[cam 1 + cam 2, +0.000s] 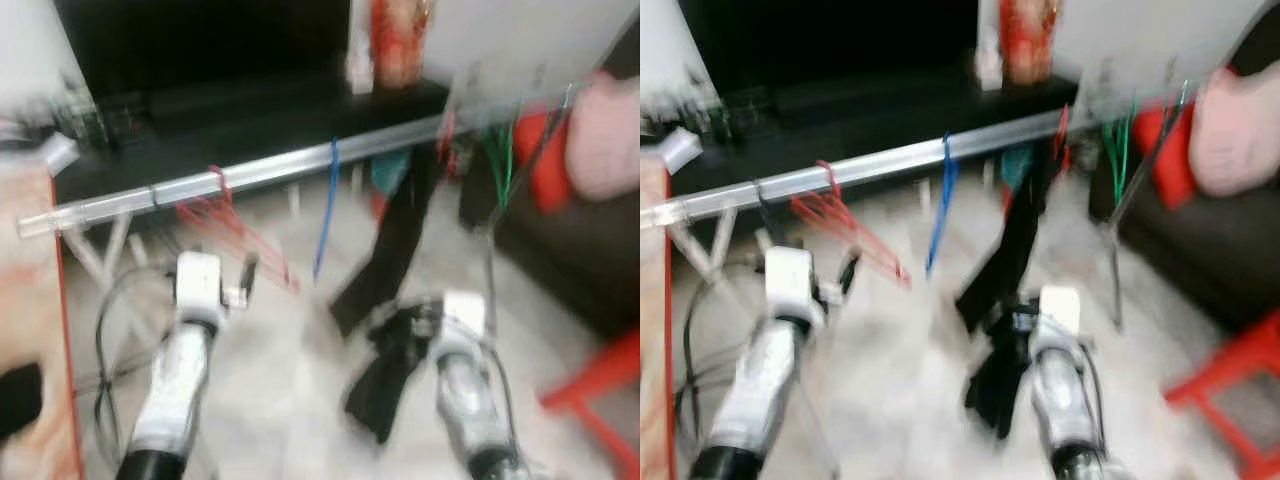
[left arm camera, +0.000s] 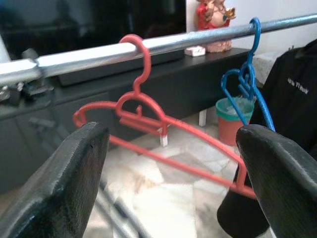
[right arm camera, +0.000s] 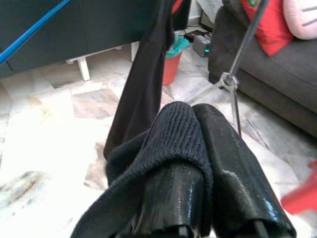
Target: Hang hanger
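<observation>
A thin red plastic hanger (image 2: 148,144) hung by its hook on the long silver metal rail (image 1: 260,172), its long axis running along the rail and slanting down toward the blue plastic hanger (image 2: 250,89) hooked further along. The left hand (image 2: 168,178) sat just in front of the red hanger with its black fingers (image 2: 64,183) spread wide apart and empty — the hanger's bar lay straight ahead, framed between them. That made the left arm clearly the nearer one; judging from this, any next move on the hanger would be a short reach forward and slightly up.

The right hand (image 3: 208,163) was lower, further along beneath the rail, its fingers pressed together on a black knitted garment (image 3: 148,163) that draped over them. Another black garment (image 1: 395,245) hung from the rail beyond the blue hanger, above the pale marble floor (image 3: 44,129).
</observation>
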`<state>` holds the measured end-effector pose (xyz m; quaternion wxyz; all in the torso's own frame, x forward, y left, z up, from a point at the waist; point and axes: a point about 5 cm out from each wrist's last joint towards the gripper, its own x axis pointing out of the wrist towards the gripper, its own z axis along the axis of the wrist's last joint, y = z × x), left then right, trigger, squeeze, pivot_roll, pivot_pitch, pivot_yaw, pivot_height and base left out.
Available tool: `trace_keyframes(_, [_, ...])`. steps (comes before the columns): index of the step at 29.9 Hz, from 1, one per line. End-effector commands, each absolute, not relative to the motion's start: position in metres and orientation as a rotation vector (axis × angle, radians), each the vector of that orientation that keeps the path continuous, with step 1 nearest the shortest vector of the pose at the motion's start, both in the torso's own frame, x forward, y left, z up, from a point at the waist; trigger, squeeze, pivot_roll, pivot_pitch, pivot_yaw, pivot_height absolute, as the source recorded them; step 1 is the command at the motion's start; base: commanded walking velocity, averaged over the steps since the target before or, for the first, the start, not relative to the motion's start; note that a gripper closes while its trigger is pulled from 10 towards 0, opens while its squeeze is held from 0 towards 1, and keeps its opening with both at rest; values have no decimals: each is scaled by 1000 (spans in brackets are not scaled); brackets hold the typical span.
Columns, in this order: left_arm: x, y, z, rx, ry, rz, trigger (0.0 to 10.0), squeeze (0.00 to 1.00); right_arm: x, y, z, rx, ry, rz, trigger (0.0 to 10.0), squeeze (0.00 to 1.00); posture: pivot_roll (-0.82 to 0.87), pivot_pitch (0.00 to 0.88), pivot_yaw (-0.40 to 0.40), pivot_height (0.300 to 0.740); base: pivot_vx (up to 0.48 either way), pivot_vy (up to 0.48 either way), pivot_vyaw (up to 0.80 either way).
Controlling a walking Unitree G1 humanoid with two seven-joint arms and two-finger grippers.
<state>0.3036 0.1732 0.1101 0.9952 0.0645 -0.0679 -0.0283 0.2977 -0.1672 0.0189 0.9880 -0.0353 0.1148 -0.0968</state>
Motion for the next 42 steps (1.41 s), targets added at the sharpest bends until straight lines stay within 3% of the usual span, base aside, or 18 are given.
trace_keyframes(1, [303,169,110,120,-135,-63,10000,0,303,-177,27,-76,198,-226,10000,0,76,0,-38,740,251,0,-481])
trace_keyframes(7, [303,170,110,120,-137,-60,10000,0,303,-176,28,-78,191,-220,10000,0,77,0,-40,740,252,0,-692])
trace_keyframes(42, [304,172,115,111,-164,-38,10000,0,303,-181,29,-95,182,-261,10000,0,77,0,-41,740,273,0,0])
